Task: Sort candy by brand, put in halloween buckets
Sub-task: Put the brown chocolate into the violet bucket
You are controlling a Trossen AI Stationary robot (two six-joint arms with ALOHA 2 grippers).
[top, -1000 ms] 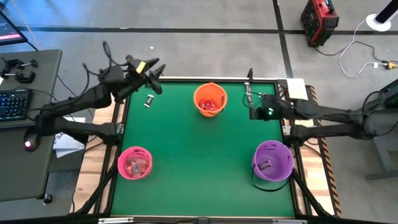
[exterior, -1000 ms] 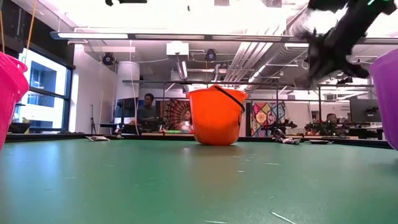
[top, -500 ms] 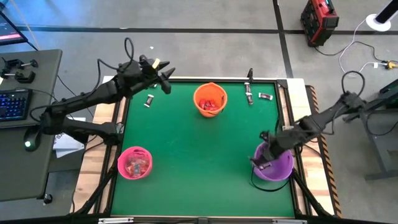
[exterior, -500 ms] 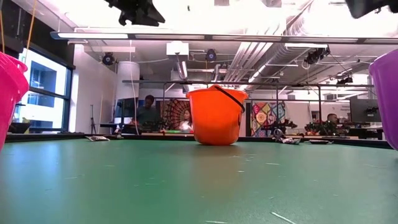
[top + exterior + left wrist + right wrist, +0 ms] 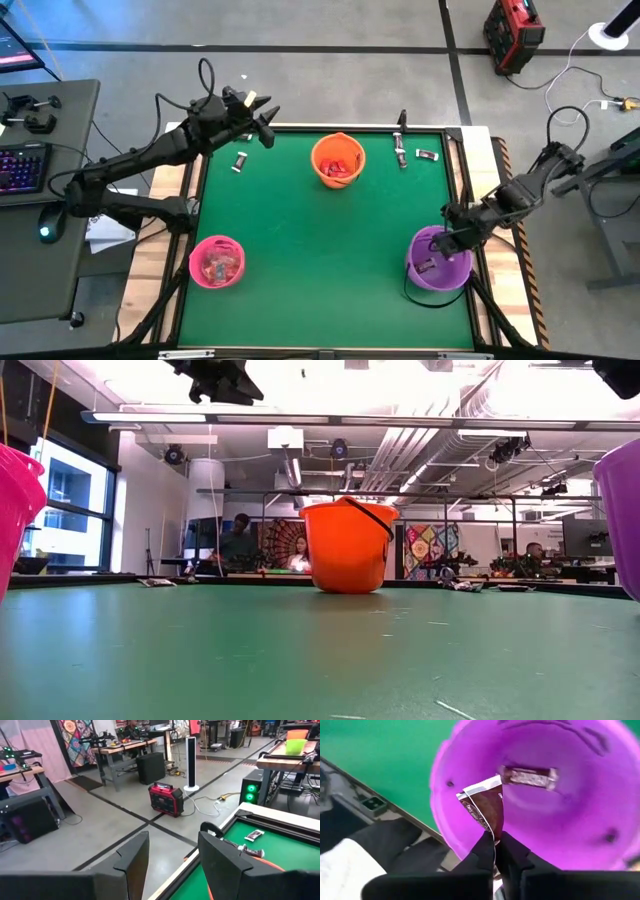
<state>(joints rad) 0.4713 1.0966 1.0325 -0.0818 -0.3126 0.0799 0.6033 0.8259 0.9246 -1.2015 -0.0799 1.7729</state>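
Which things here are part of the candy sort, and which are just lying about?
Job:
- orange bucket, pink bucket, purple bucket
- dark-wrapped candy pinched in the right claw over the purple bucket
- loose candy near the left claw, and more at the far right edge

Lying about:
- red case on the floor
- keyboard on the side desk

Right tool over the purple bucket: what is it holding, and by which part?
A dark-wrapped candy piece, pinched by its wrapper's lower edge in the shut right tool, above the purple plastic bucket.
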